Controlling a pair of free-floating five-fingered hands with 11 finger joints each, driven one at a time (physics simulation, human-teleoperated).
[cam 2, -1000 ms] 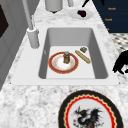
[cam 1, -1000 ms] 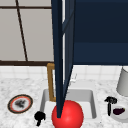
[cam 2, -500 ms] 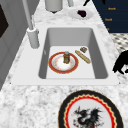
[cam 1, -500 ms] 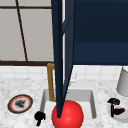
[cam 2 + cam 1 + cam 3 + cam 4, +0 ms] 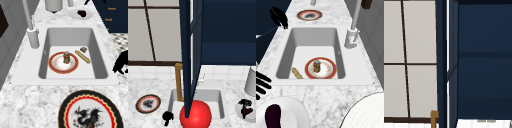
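1. Marble counter (image 5: 30,105) wraps round a white sink (image 5: 100,55), with a dark blue wall cabinet (image 5: 228,32) standing open above it in the front view.
2. Nearest in the left side view lies a dragon-patterned plate (image 5: 91,112) on the counter, just before the sink's rim.
3. Close to that plate, the left hand (image 5: 167,117) hangs above the sink's front left corner; its fingers look loosely bent and hold nothing.
4. Inside the basin rests a red-rimmed plate (image 5: 63,63) with a small brown jar (image 5: 66,57) standing upright on it.
5. Just beside that plate lies a tan stick-shaped thing (image 5: 82,56), apart from the rim, with a small brown piece (image 5: 83,49) near its far end.
6. On the far side of the sink, the right hand (image 5: 245,107) hovers over a white plate (image 5: 239,113) bearing a dark maroon thing (image 5: 81,13); its fingers spread straight, as the right side view shows, and grasp nothing.
7. Beyond the white plate stands a grey container (image 5: 251,82), and the faucet (image 5: 31,27) rises at the sink's back edge.
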